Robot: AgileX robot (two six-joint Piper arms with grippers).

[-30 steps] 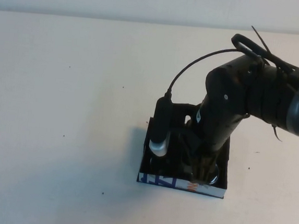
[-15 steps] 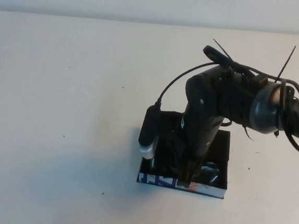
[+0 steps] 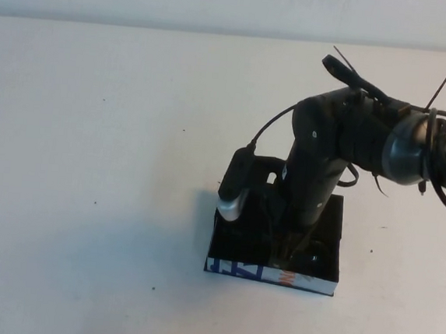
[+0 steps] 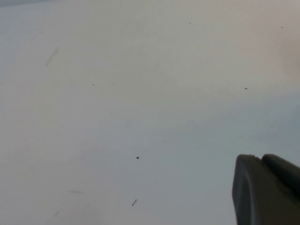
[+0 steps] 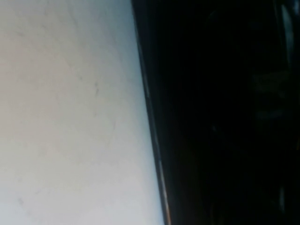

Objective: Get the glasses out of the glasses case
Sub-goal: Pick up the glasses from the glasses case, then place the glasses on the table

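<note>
The glasses case [image 3: 233, 269] lies open on the white table, its white side with blue and orange letters facing me. My right gripper [image 3: 288, 249] reaches down into the case's black inside, under the arm's wrist. The glasses are almost wholly hidden by the arm; only a dark bit with a small glint [image 3: 311, 258] shows near the case's front right. The right wrist view shows the case's dark inside [image 5: 225, 117] next to the table. My left gripper [image 4: 262, 161] shows only in the left wrist view, over bare table, fingers together.
The white table [image 3: 90, 163] stretches bare around the case, with a few small dark specks. The right arm's cables [image 3: 443, 155] loop above the table's right side. A pale wall runs along the table's far edge.
The right arm swung left over the case, then back a little right, and its gripper sits deeper in the case. The lens seen half a second ago is mostly covered.
</note>
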